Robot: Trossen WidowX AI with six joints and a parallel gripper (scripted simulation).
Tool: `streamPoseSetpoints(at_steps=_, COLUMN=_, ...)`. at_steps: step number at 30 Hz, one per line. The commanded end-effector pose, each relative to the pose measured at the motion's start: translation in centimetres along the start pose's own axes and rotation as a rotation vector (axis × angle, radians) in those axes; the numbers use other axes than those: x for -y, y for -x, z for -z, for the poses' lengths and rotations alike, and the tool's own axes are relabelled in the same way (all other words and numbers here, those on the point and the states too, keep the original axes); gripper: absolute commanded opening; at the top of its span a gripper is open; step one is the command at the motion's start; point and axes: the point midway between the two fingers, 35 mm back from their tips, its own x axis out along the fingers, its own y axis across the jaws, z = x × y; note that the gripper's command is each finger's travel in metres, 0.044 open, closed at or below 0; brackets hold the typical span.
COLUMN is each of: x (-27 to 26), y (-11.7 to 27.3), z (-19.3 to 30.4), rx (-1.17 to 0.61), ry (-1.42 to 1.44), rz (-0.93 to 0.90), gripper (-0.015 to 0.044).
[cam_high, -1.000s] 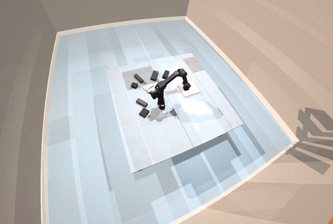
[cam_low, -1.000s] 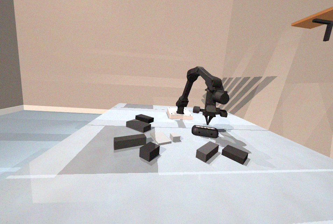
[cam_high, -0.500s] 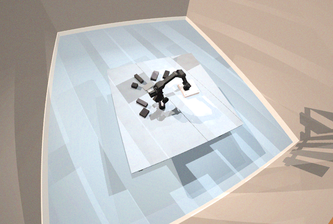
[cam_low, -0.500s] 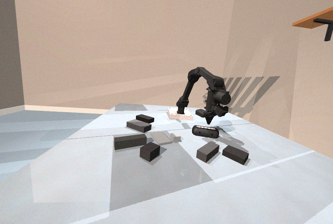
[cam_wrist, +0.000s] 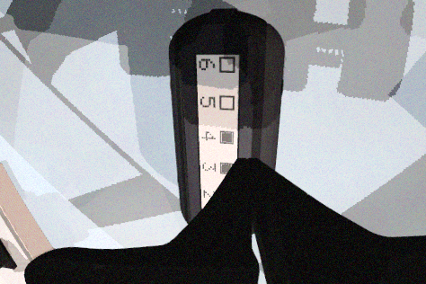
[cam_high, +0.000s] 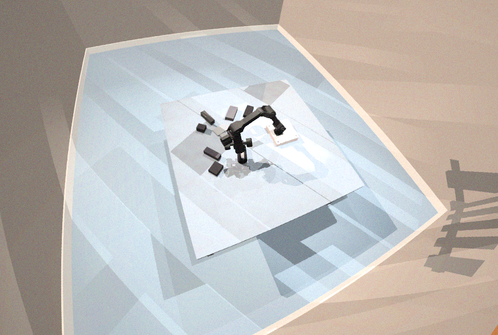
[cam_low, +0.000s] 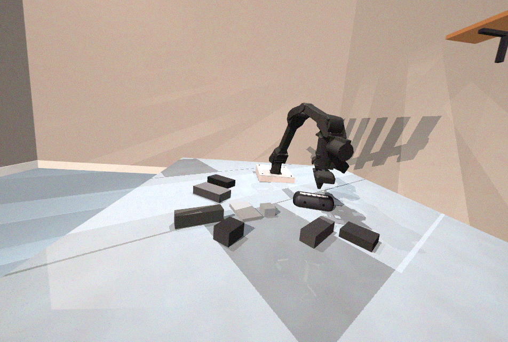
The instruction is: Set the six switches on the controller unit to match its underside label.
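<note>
The dark grey controller unit [cam_high: 241, 161] [cam_low: 313, 203] [cam_wrist: 266, 99] lies upside down on the bench, its underside label [cam_low: 314, 195] [cam_wrist: 218, 114] facing up. In the wrist view, squares 6 and 5 are empty; 4 and 3 are filled, with 3 partly covered. Digit 2 shows in part; square 2 and all of entry 1 are hidden behind the fingers. The rocker switches are out of sight underneath. My gripper [cam_low: 319, 187] [cam_wrist: 249, 160] is shut and empty, fingertips together, pointing down above the unit.
Two dark blocks [cam_low: 316, 231] [cam_low: 358, 235] lie near the unit. A pale plate [cam_low: 245, 210] and small grey cube [cam_low: 268, 209] lie beside it, with several dark blocks beyond, including a long one [cam_low: 198, 216]. The arm stands on a white base [cam_high: 287, 137] [cam_low: 275, 179].
</note>
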Motion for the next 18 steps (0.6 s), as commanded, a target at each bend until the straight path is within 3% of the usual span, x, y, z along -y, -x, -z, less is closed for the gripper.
streamPoseSetpoints(at_steps=1, x=0.17, y=0.05, z=-0.02, rx=0.004, ry=0.191, rz=-0.017, gripper=0.0000)
streamPoseSetpoints(at_steps=18, x=0.52, y=0.80, z=-0.08, rx=0.054, ry=1.129, rz=-0.066, gripper=0.0000)
